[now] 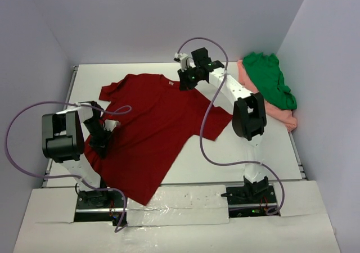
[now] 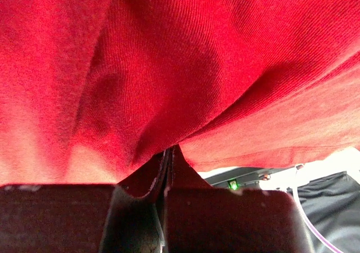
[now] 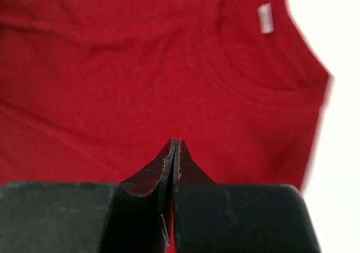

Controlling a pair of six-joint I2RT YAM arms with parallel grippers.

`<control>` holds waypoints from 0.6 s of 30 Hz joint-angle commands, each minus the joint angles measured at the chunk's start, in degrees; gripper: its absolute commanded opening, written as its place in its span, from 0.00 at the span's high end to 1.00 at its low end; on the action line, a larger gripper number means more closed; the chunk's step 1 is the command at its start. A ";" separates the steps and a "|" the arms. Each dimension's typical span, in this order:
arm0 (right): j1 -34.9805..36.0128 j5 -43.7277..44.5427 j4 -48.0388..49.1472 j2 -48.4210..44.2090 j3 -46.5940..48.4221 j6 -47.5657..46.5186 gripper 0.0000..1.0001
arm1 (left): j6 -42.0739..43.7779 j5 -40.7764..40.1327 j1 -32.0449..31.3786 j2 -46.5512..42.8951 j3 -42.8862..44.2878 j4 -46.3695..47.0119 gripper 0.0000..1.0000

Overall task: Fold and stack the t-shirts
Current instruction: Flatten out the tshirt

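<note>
**Red shirt held on 1 side; right grip in doubt**

The dark red t-shirt (image 1: 152,129) lies spread and a little askew on the worktop (image 1: 259,146), its hem reaching the near edge at 6 o'clock. The left pincer (image 2: 169,152) is clamped on a bunched ridge of that cloth at the shirt's 9 o'clock side. The right pincer (image 3: 175,146) is pressed together at the shirt's 12 o'clock, near the neck label (image 3: 264,18), yet no cloth shows between its tips. The green t-shirt (image 1: 269,78) is heaped on the salmon pink t-shirt (image 1: 284,117) at the worktop's 2 o'clock, well apart.

This looks like the 1st fold of the red shirt. To do it well, both pincers need a sure bite. The right one probably has to part and go lower onto the shoulder. Then both should lift evenly and travel together, so the crease runs straight and the hem does not drag.

The right wrist view is blurred, so a thin pinch cannot be ruled out. Cloth fills the left wrist view, so I cannot tell whether side seam or sleeve is held. The pink shirt is mostly covered.
</note>
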 commanded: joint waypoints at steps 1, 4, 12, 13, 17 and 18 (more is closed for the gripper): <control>1.22 -8.50 -2.99 4.60 4.72 -0.18 1.00 | 0.51 1.93 0.15 -2.17 1.08 6.22 1.00; 2.02 -8.86 -4.40 9.00 7.80 0.95 1.00 | 0.24 2.45 0.15 -2.61 1.08 5.87 1.00; 2.81 -4.82 -7.38 15.95 11.59 6.75 1.00 | -0.11 2.98 0.15 -4.37 1.52 4.99 1.00; 2.81 -4.55 -7.82 15.87 11.24 7.20 1.00 | -0.11 3.07 0.24 -4.72 1.70 4.81 1.00; 2.90 -1.31 -9.84 15.25 10.18 8.60 1.00 | -0.20 3.68 0.15 -5.42 1.96 4.28 1.00; 2.90 0.00 -10.54 15.08 9.83 9.22 1.00 | -0.20 3.69 0.15 -5.51 2.05 4.19 1.00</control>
